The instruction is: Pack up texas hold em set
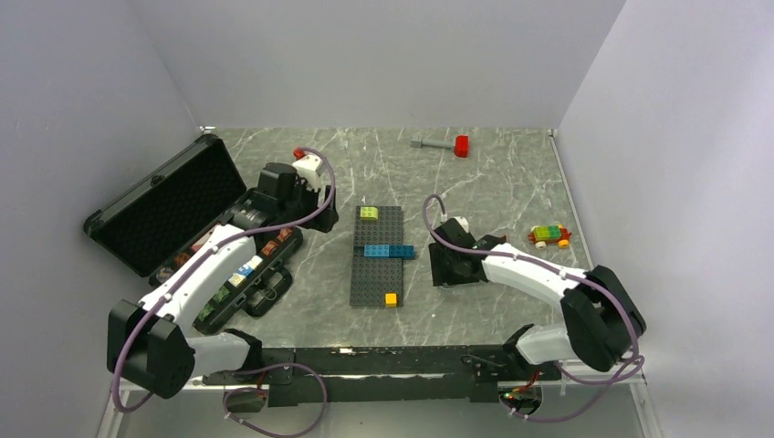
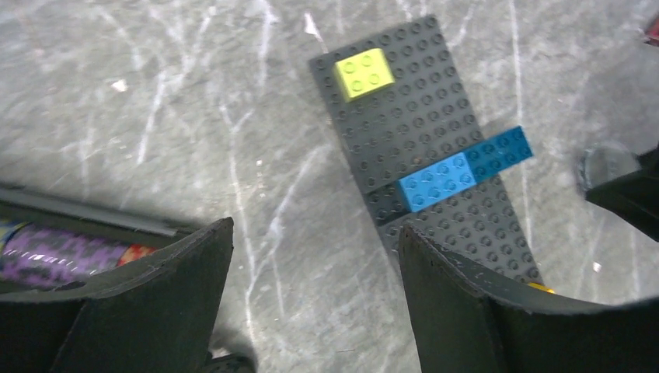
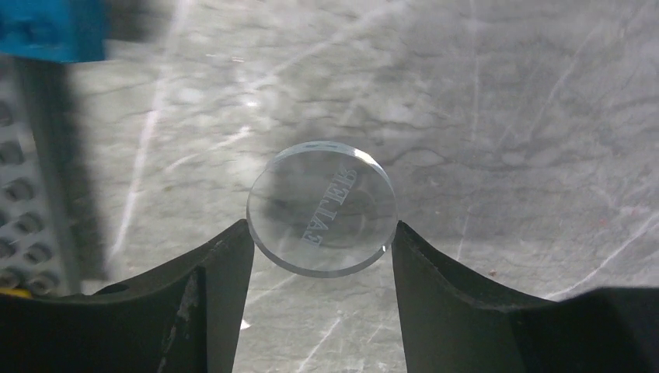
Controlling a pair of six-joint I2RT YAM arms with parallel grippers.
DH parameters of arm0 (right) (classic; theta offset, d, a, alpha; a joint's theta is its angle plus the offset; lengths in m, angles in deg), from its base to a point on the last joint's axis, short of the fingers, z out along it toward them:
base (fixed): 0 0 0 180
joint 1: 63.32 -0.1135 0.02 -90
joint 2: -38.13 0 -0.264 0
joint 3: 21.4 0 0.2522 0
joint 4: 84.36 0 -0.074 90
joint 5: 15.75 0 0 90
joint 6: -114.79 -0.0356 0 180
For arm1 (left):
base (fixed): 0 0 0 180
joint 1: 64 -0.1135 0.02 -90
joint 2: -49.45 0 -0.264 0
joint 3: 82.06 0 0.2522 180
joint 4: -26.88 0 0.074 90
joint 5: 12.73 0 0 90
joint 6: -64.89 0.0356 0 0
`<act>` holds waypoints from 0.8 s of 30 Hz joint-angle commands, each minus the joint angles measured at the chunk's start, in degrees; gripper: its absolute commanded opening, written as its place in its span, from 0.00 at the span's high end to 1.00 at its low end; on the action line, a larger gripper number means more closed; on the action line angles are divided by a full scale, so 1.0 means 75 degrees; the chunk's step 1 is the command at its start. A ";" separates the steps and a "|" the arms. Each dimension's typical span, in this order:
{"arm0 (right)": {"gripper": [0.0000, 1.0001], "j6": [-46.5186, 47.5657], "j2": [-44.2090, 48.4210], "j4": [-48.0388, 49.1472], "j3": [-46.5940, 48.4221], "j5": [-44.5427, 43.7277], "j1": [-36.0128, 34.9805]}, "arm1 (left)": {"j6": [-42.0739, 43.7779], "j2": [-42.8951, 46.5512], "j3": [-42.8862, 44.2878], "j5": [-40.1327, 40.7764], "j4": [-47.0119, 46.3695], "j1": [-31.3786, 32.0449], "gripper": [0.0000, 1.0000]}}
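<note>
- Two arms are reaching out over the grey table (image 1: 511, 192).
- The right gripper (image 3: 321, 233) is pinching a clear round button (image 3: 322, 203) between its fingers. It is holding the button a little above the table, beside the dark brick plate (image 1: 376, 269).
- The left gripper (image 2: 315, 241) is hanging spread wide with nothing in it, over the table between the black case (image 1: 155, 210) and the brick plate.
- The black case is lying open at the left, with coloured pieces sitting in it.
</note>
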 commanded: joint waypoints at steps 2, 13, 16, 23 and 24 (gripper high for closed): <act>1.00 0.1076 0.1018 0.1018 0.0325 0.0057 -0.0569 | -0.0229 -0.0382 0.0503 -0.1528 -0.0250 0.0202 0.18; 1.00 0.2844 0.2036 0.2797 0.0337 0.0465 -0.1837 | -0.1681 -0.1515 0.0362 -0.5324 -0.1456 0.0421 0.19; 1.00 0.3136 0.2115 0.3065 0.0336 0.0418 -0.2160 | -0.2181 -0.1792 0.0251 -0.5884 -0.1947 0.0570 0.19; 1.00 0.3455 0.1991 0.3159 0.0519 0.0126 -0.2683 | -0.2519 -0.2263 0.0229 -0.6296 -0.2245 0.0973 0.22; 1.00 0.3484 0.1979 0.3161 0.0540 0.0059 -0.2751 | -0.2492 -0.2325 0.0246 -0.6307 -0.2197 0.1059 0.22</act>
